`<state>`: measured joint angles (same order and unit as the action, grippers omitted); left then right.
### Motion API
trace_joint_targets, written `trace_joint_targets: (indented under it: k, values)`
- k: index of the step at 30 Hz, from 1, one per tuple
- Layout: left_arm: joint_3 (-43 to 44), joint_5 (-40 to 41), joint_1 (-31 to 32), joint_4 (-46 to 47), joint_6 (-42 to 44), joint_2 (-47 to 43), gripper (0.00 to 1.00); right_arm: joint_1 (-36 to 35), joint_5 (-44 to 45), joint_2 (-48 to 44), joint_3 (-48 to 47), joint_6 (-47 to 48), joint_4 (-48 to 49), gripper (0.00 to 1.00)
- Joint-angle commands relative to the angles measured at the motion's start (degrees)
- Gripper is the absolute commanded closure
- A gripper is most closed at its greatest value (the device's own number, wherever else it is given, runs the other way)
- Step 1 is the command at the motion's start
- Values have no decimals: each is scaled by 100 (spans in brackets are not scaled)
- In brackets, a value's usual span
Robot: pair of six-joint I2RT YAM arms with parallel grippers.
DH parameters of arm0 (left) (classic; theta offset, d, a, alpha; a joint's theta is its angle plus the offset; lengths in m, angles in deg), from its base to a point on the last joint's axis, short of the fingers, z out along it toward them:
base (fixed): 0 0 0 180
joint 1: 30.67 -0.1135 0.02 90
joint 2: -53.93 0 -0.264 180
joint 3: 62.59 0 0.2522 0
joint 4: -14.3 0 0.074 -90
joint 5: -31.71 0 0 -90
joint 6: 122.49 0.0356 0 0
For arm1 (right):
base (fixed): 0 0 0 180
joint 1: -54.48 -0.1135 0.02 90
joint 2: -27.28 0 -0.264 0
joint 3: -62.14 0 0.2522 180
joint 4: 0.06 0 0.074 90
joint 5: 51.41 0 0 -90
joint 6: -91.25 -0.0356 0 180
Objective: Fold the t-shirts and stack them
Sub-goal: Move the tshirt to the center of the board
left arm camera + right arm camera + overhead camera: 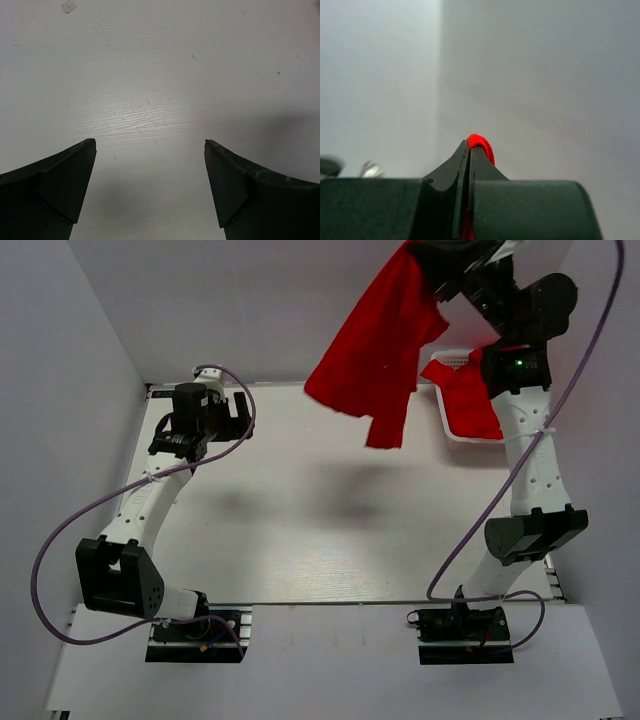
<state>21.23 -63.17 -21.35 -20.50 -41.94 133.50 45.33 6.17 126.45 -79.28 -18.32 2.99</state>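
A bright red t-shirt (375,350) hangs in the air over the back of the table, its lower edge loose and clear of the surface. My right gripper (428,254) holds it by the top, raised high near the upper edge of the overhead view. In the right wrist view the right gripper (470,146) is shut on a fold of that red cloth (484,146). A second red t-shirt (470,400) lies crumpled in the white basket (447,428). My left gripper (234,414) is open over bare table at the back left; the left gripper (150,142) has nothing between its fingers.
The white lattice basket stands at the back right, partly behind the right arm. White walls close in the table on the left, back and right. A purple cable loops from each arm. A small scrap (69,6) lies on the table ahead of the left gripper.
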Motion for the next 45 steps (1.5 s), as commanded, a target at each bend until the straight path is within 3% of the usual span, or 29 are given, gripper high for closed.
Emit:
trace_joint_targets:
  k: [1,3,8,12,14,15,16,19,24,28,34,37,45]
  values:
    - [24,215,-27,-259,31,-205,1,-192,-1080,-187,651,-732,770,100]
    - [-27,365,-27,-321,31,-319,1,-359,-1406,-311,1291,-724,761,100]
    - [-397,488,-27,-173,-302,-592,1,-851,-1294,-979,4190,-557,1131,100]
    - [-520,559,-27,-243,-487,-653,1,-1036,-653,-910,5600,-573,981,100]
    - [-520,611,-27,-243,-540,-584,1,-1072,-730,-603,6032,-635,981,100]
    - [-520,612,-27,-313,-540,-531,1,-1080,-956,-514,6042,-592,720,95]
    - [-468,612,-27,-365,-540,-478,1,-1098,-1011,-418,5946,-418,561,68]
    - [-414,550,-27,-506,-540,-328,1,-1142,-784,-100,5464,22,-660,10]
    - [-362,375,26,-559,-540,-196,1,-1116,24,-152,5181,304,-1487,10]
    - [-257,234,26,-559,-540,-56,1,-1133,1715,-469,5084,647,-2182,10]
    - [-89,181,26,-612,-435,286,1,-1124,3213,-1276,5731,833,-2517,10]
    - [43,67,26,-612,-382,593,1,-1124,3216,-1786,6233,859,-2437,10]
    - [-10,-592,79,-410,-268,1375,1,-1168,2602,-1867,6920,499,-2824,10]
